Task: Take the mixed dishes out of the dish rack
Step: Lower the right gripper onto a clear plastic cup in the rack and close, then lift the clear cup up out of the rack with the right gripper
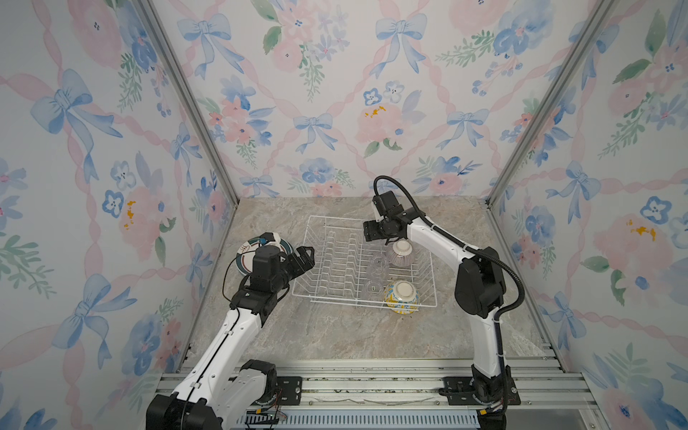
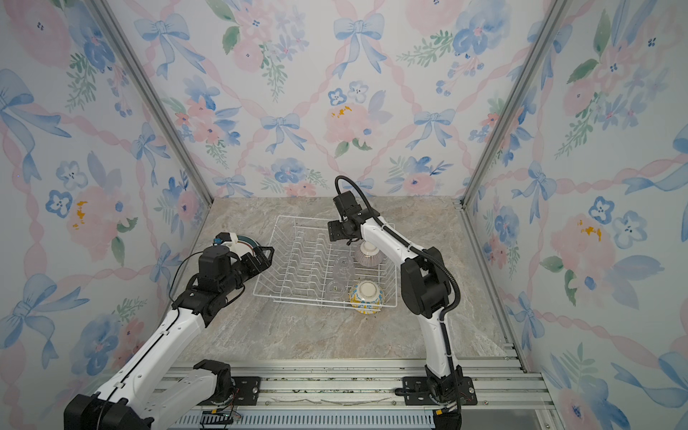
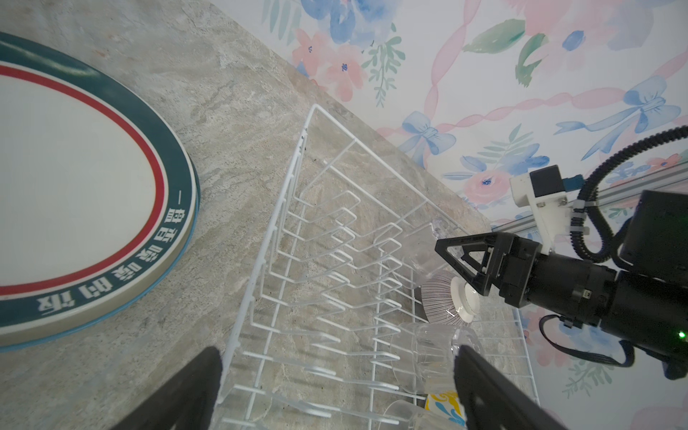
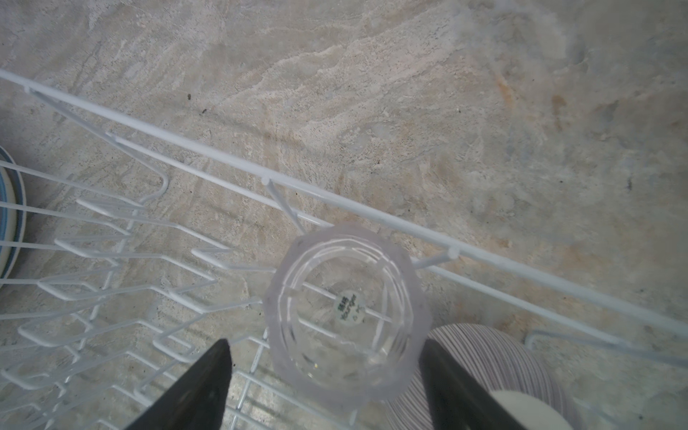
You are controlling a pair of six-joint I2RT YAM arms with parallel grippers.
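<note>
The white wire dish rack (image 1: 327,301) (image 2: 290,299) sits mid-table. Along its right side are a purple-striped bowl (image 1: 400,253), upside down, a yellow-blue bowl (image 1: 401,296), also upside down, and three clear glass cups (image 1: 378,262) (image 1: 373,288). My right gripper (image 1: 386,241) (image 4: 327,376) hangs over the farthest cup (image 4: 344,316); its jaws are open and straddle the cup, with a gap on one side. My left gripper (image 1: 307,257) (image 3: 335,391) is open and empty at the rack's left rim (image 3: 283,208). A teal-rimmed plate (image 1: 245,253) (image 3: 74,186) lies flat on the table, partly hidden behind my left wrist.
The rows of upright dividers (image 1: 335,260) in the rack's left half hold nothing. Wallpapered walls with metal posts close in the table on three sides. A metal rail (image 1: 372,383) with both arm bases runs along the front edge.
</note>
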